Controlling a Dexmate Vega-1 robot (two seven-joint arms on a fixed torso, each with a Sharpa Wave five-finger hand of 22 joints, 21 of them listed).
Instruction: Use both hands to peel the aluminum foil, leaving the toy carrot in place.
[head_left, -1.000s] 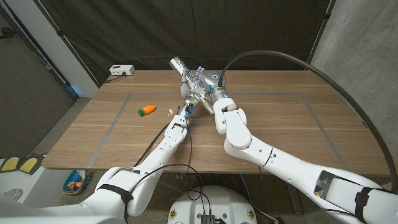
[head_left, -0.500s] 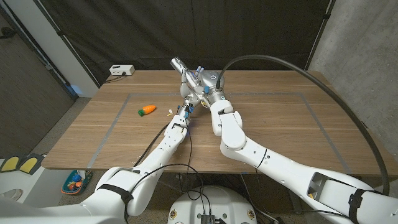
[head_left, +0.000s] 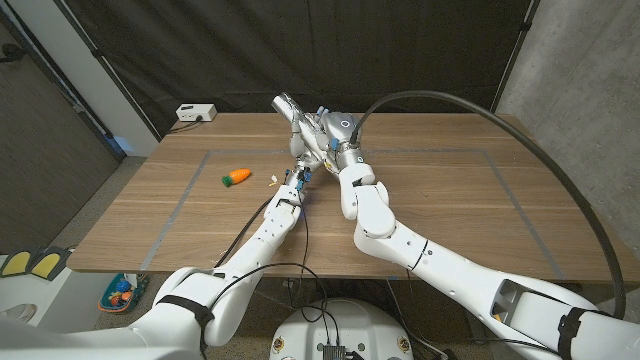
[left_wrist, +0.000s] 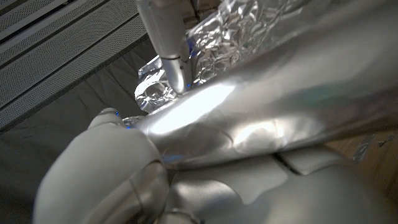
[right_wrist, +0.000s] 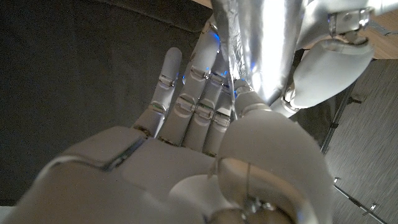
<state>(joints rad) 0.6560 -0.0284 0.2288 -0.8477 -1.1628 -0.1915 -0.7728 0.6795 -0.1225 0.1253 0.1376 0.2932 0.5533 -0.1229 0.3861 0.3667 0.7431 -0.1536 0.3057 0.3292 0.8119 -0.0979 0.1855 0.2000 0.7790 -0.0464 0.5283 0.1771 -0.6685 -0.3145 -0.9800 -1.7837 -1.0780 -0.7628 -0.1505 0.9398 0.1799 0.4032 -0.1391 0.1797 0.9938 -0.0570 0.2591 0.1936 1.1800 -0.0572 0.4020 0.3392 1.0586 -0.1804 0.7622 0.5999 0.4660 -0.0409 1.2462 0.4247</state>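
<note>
An orange toy carrot (head_left: 236, 177) with a green top lies bare on the table's left half. Both hands meet above the table's far middle with a roll of aluminum foil (head_left: 293, 108) between them, lifted off the wood. My left hand (head_left: 304, 158) grips the foil from below. My right hand (head_left: 328, 133) holds it from the right. In the right wrist view, the right hand (right_wrist: 205, 106) pinches the smooth foil roll (right_wrist: 261, 43) with its thumb, and the left hand (right_wrist: 329, 56) is just beyond. In the left wrist view the foil (left_wrist: 261, 106) stretches right across the picture.
A small white scrap (head_left: 272, 180) lies right of the carrot. A white socket box (head_left: 195, 113) sits at the table's far left corner. Grey tape lines (head_left: 185, 190) mark a rectangle on the wood. A thick black cable (head_left: 540, 130) arcs over the right side.
My right forearm has swung slightly left and turned at the wrist. The foil and both hands stay at nearly the same spot; the carrot has not moved.
</note>
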